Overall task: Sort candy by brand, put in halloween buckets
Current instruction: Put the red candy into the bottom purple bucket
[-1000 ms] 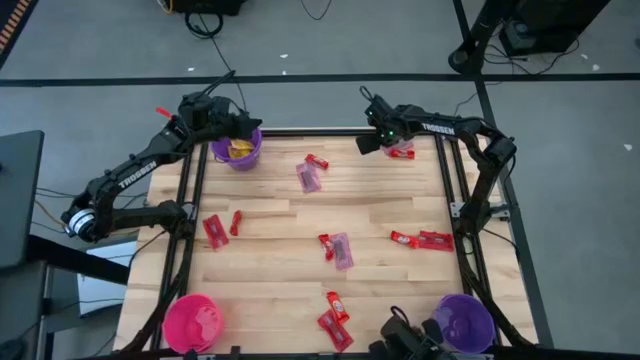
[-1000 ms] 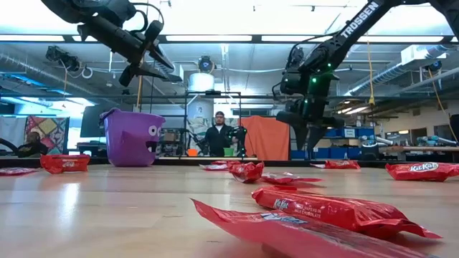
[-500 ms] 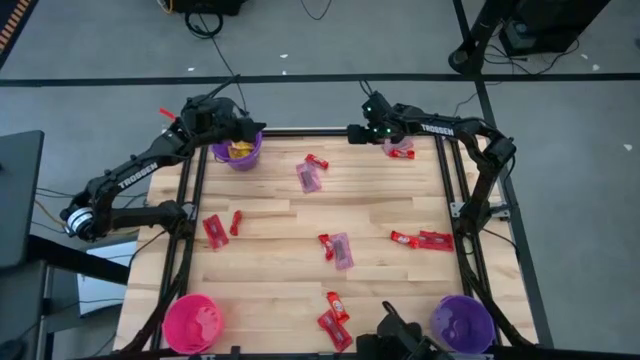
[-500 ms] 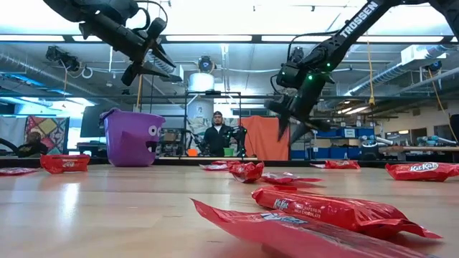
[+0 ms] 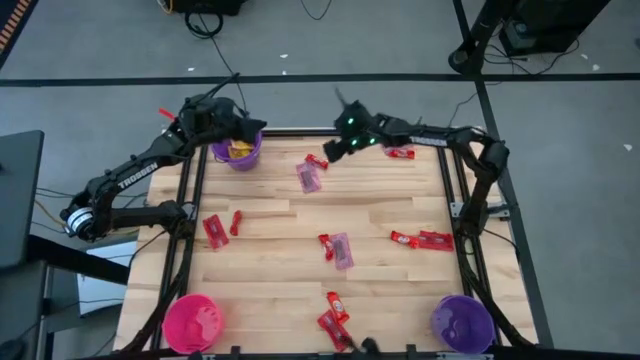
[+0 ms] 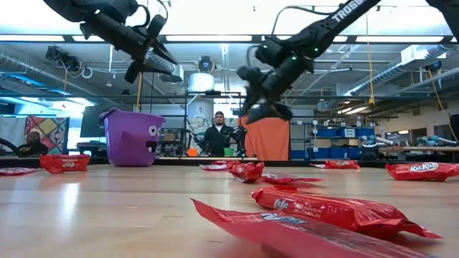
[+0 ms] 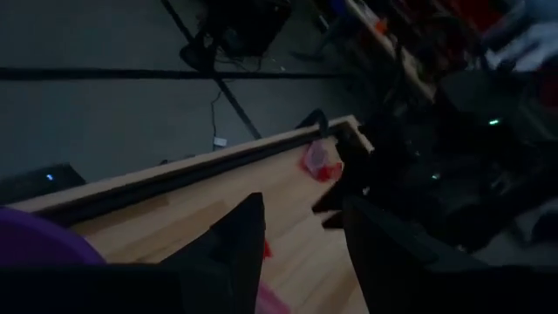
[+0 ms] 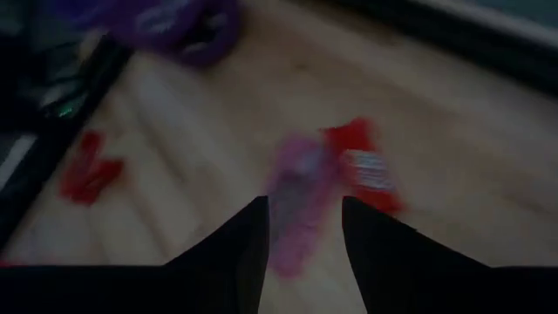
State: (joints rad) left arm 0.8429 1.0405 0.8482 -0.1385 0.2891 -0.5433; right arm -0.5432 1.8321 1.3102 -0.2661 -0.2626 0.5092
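Two open-jawed arms work the far desk edge: the right gripper (image 5: 330, 150), jaws apart and empty, hangs just beside the mauve-purple flat packet (image 5: 309, 178), lying lengthwise ahead of it; the left gripper (image 5: 252, 127), likewise apart, hovers over the purple plastic bucket (image 5: 240, 152)

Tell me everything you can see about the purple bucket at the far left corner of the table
The purple bucket is a small round pail that looks plastic, standing upright at the table's far left corner. The low view shows a cartoon face with eyes and a toothy mouth on its side. From above, yellow candy lies inside. The left claw hangs above its rim, fingers apart, not touching it. No candy on the table touches it.
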